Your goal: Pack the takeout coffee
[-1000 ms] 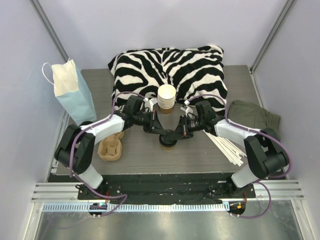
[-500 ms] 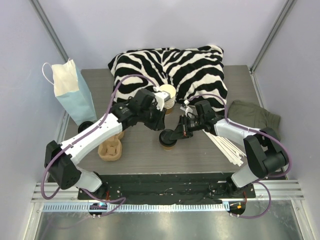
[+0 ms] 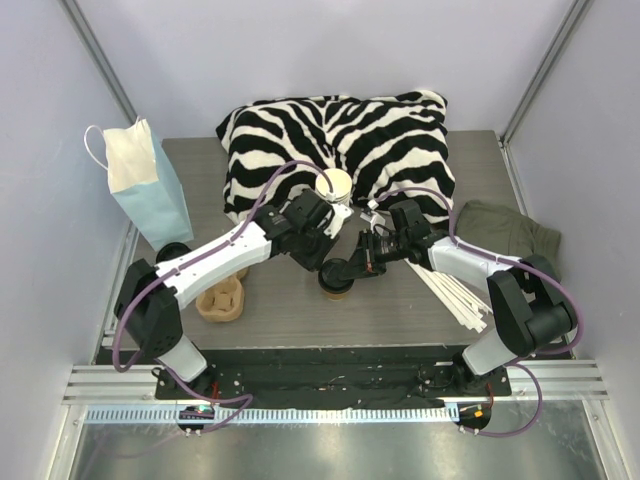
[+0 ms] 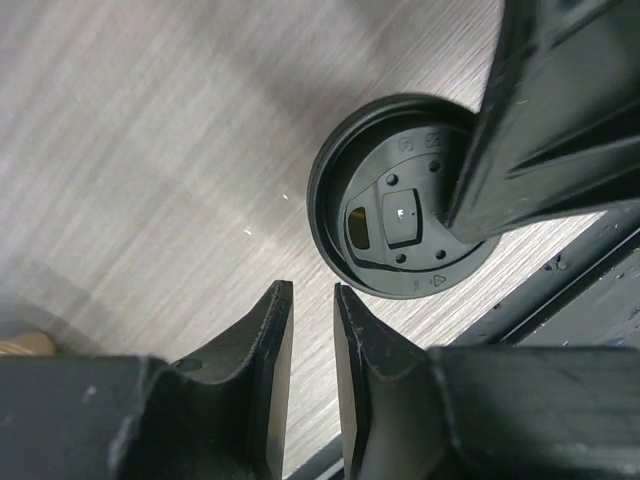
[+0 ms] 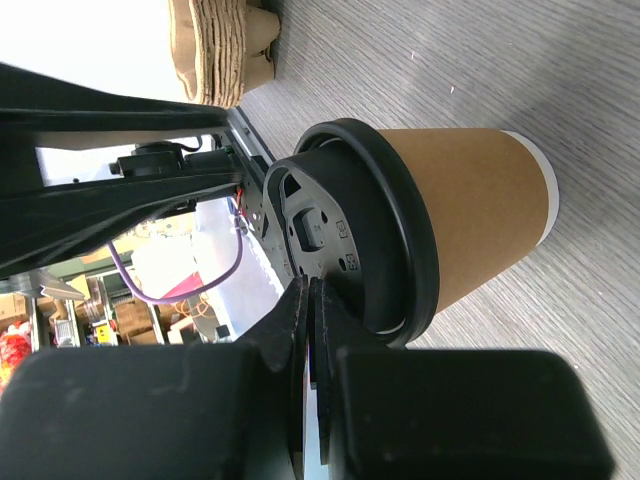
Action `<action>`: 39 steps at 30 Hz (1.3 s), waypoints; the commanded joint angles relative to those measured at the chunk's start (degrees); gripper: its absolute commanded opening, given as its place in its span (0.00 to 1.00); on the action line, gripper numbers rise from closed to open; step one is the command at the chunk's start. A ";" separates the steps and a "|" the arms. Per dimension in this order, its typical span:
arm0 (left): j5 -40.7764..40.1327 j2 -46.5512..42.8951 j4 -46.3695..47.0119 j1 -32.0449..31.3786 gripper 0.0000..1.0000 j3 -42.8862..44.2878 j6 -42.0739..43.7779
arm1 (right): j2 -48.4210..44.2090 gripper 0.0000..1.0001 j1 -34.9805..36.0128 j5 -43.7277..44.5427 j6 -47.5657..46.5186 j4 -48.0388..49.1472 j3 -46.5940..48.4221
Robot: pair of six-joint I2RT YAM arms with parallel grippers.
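The takeout coffee (image 3: 337,285), a tan paper cup with a black lid, stands upright on the grey table near its front middle. My right gripper (image 3: 347,268) is shut, and its tips rest on the top of the lid (image 5: 340,225); the cup's brown wall (image 5: 470,215) shows beyond. My left gripper (image 3: 318,254) hovers just left of and above the cup. Its jaws are nearly together with a narrow gap and nothing in them (image 4: 311,292). The lid (image 4: 390,215) lies below it, partly covered by the right gripper's finger (image 4: 540,120).
A stack of lidless cups (image 3: 334,190) stands behind the coffee, against a zebra pillow (image 3: 340,135). A blue paper bag (image 3: 150,190) stands at the left. A cardboard cup carrier (image 3: 220,298) lies front left. White straws (image 3: 455,295) and a green cloth (image 3: 505,230) lie at the right.
My left gripper left the lid, rose, then came down partway beside the coffee. The right gripper stayed on the lid. The cup has not moved.
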 commanded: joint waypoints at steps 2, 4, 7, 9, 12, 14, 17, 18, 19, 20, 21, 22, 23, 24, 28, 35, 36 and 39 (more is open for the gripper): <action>-0.11 -4.38 0.64 -0.41 0.30 4.96 3.37 | 1.48 0.06 0.10 5.39 -2.66 -1.91 0.32; -0.11 -3.77 0.02 -0.32 0.30 6.28 3.19 | 1.57 0.06 0.10 5.39 -2.58 -1.91 0.50; 0.42 -2.80 0.19 -0.41 0.30 6.63 3.46 | 1.66 0.06 0.10 5.48 -2.66 -2.00 0.59; 1.82 -2.36 1.51 -0.59 0.30 5.93 3.46 | 1.66 0.06 0.01 5.66 -2.66 -1.91 0.41; 3.49 -0.96 4.15 -0.85 0.30 3.74 3.28 | 1.92 0.06 0.10 5.74 -2.93 -1.56 0.06; 3.93 0.62 5.63 -0.76 0.29 2.07 3.11 | 2.27 0.06 0.10 5.83 -3.19 -1.64 -0.12; 4.55 2.46 7.57 -0.85 0.27 -1.00 2.76 | 2.72 0.06 0.01 6.01 -3.63 -1.56 -0.47; 4.12 3.00 7.75 -0.85 0.26 -1.97 2.75 | 2.89 0.06 0.01 6.18 -3.81 -1.64 -0.64; 3.50 3.61 8.02 -0.76 0.22 -2.94 2.67 | 3.15 0.06 0.01 6.36 -3.89 -1.56 -0.73; 3.06 4.66 8.19 -0.59 0.21 -4.86 2.66 | 3.24 0.06 0.10 6.53 -3.98 -1.64 -1.08; 2.45 4.93 8.37 -0.67 0.19 -5.84 2.66 | 3.50 0.06 0.01 6.54 -4.07 -1.64 -1.17; 1.83 4.94 8.54 -0.50 0.15 -7.15 2.58 | 3.68 0.06 0.10 6.62 -4.16 -1.73 -1.26; 1.91 4.41 8.81 -0.50 0.14 -7.60 2.49 | 3.86 0.06 0.01 6.88 -4.25 -1.82 -1.52; 2.00 4.06 8.98 -0.50 0.13 -7.78 2.32 | 3.77 0.06 -0.08 6.97 -4.51 -1.99 -1.44; 3.75 1.78 8.72 -0.41 0.16 -5.59 1.88 | 3.60 0.05 -0.08 6.89 -4.69 -2.17 -1.35; 5.17 -1.92 5.12 -0.50 0.21 1.09 1.43 | 2.02 0.05 0.01 6.98 -4.60 -2.26 -0.91; 5.25 -2.09 4.51 -0.41 0.21 1.71 1.35 | 1.93 0.06 0.01 7.06 -4.51 -2.09 -0.91; 6.48 -3.06 2.40 -0.50 0.22 3.03 1.00 | 1.66 0.05 0.01 6.89 -4.51 -2.26 -0.91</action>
